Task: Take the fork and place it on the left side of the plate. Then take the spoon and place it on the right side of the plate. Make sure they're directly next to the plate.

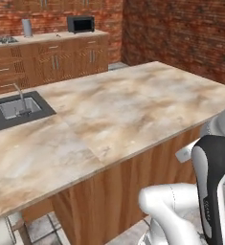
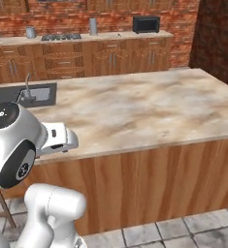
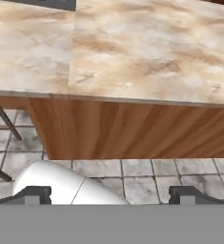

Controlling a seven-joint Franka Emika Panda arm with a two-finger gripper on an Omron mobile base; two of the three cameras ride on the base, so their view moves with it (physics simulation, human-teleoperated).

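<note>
Brick walls (image 1: 171,33) closed off the kitchen behind and to the right. Before them stretched the long island counter (image 1: 109,110), its marbled beige top bare across the middle and its side panelled in reddish wood (image 3: 132,133). A run of wooden cabinets (image 1: 56,60) with a pale worktop stood against the far wall. Grey floor tiles (image 3: 132,174) showed below the counter's near edge in the hand view. The white arm (image 1: 212,182) with its dark joint rose close to the base, folded short of the counter's near edge, on the floor side.

A dark sink (image 1: 18,107) with a slim tap (image 1: 20,98) sat sunk into the left end of the counter. On the far worktop a black microwave (image 1: 80,24) stood at the right, a stove (image 2: 61,37) lay further left, and an upright grey paper-towel roll (image 1: 27,27) stood between them. A tiny mark lay just left of the microwave, too small to tell what it was.

The gripper (image 3: 111,196) hung with its two dark fingertips (image 3: 37,194) spread nearly as wide as the hand view, with nothing between them and nothing touching them; it looked at the counter's edge from off to the side. Where the spoon lay I could not tell from these views
</note>
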